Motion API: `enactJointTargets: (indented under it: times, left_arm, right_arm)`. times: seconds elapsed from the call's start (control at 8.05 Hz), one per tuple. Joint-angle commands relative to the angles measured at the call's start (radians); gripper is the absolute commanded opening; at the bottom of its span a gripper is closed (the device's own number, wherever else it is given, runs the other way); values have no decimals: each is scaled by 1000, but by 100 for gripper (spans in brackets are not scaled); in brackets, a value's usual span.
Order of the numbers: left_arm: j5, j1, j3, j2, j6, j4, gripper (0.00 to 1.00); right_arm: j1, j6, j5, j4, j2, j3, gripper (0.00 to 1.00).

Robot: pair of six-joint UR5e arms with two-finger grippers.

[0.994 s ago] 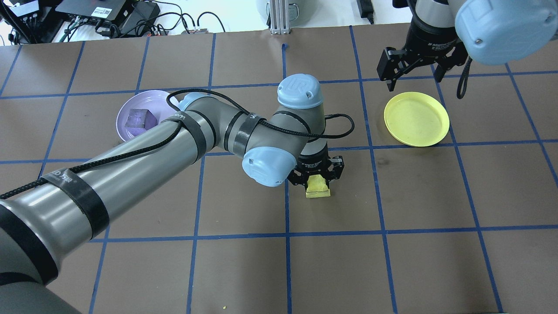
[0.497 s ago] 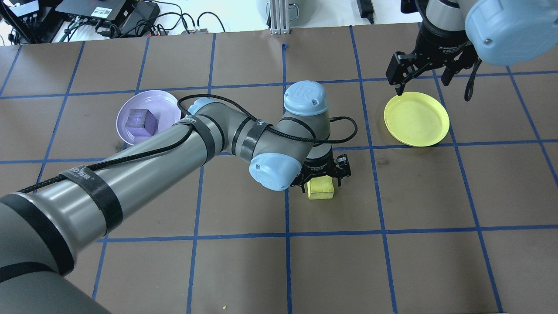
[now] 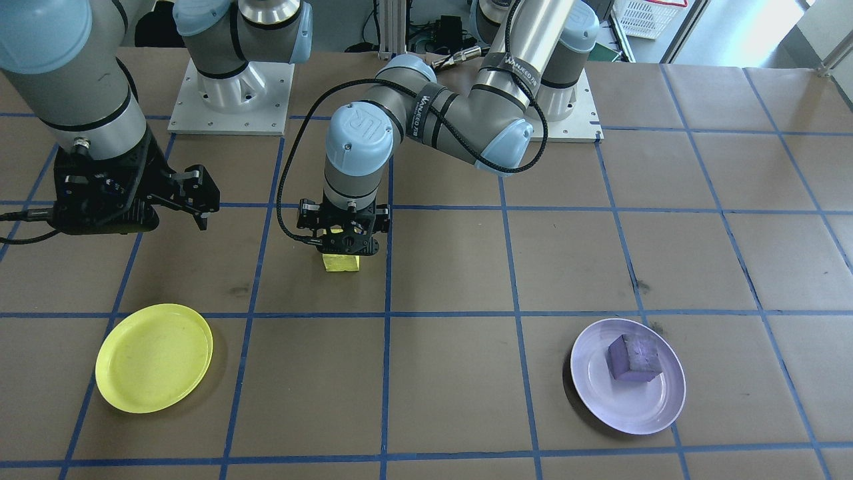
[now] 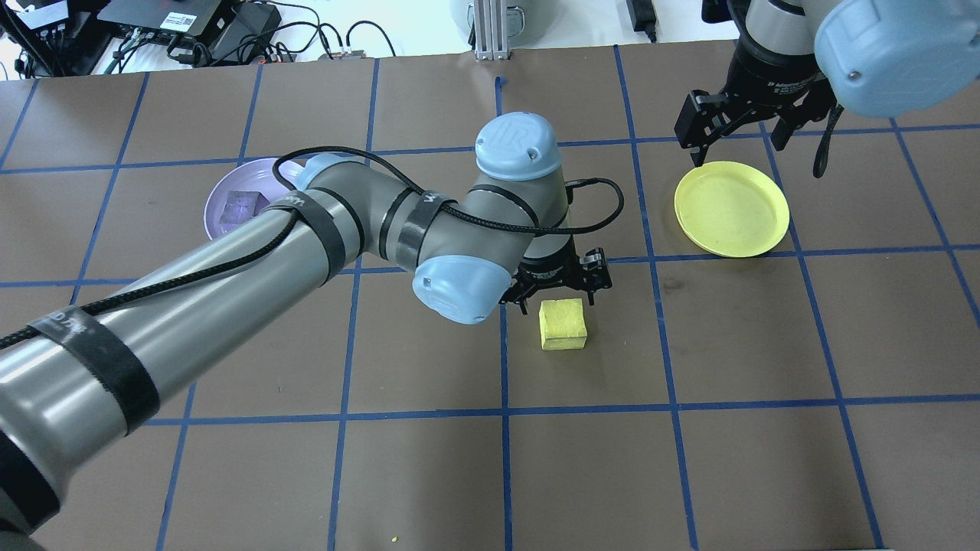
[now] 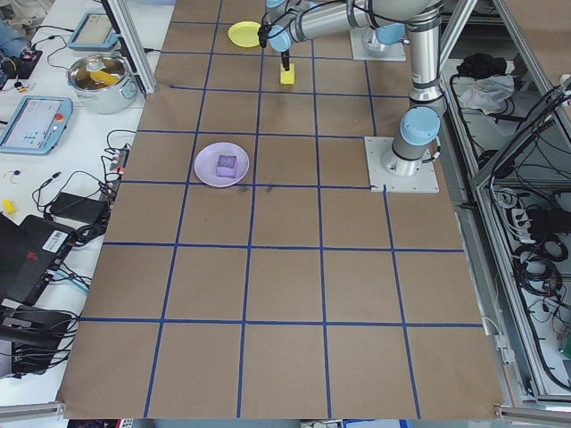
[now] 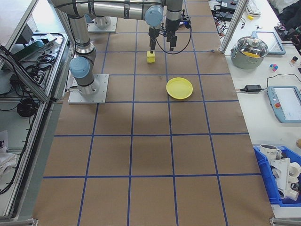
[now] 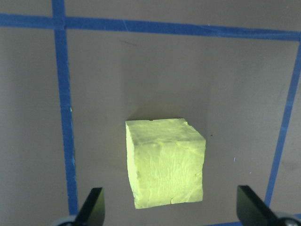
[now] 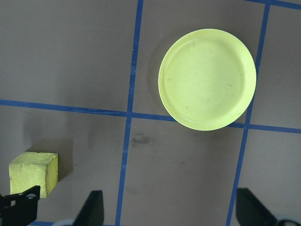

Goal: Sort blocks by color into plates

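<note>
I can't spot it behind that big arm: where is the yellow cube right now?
The yellow cube sits on the bare table near the middle of the overhead view, just below the open left gripper, well short of the yellow plate.

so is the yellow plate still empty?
Empty. The yellow plate holds nothing; the yellow block sits on the table under the open left gripper.

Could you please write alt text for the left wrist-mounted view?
A bright yellow block sits on the brown table, between and apart from the left gripper's open black fingertips. Blue tape lines cross the surface.
</note>
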Motion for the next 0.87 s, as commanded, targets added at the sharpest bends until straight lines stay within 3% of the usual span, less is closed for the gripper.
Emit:
enactJointTargets:
  times: [0.0,0.12,0.25,0.37,0.5,0.75]
  left_arm:
    - [11,129,-4,96,156,-31,100]
    - [12,206,-2,158,269,-91,100]
    - [58,290,9,230,390,-184,100]
    - [141,376,10,284,478,-255,100]
    - [155,445,21,317,493,-363,100]
    - [157,493,145,355,493,-523,100]
  right_arm:
    - [8,10,27,15,2,3,100]
    - [10,8,29,33,1,18,100]
    - [11,8,33,32,2,23,100]
    - [15,20,99,34,2,23,100]
    - [18,63,142,35,8,25,100]
    - [115,155,147,34,50,26,100]
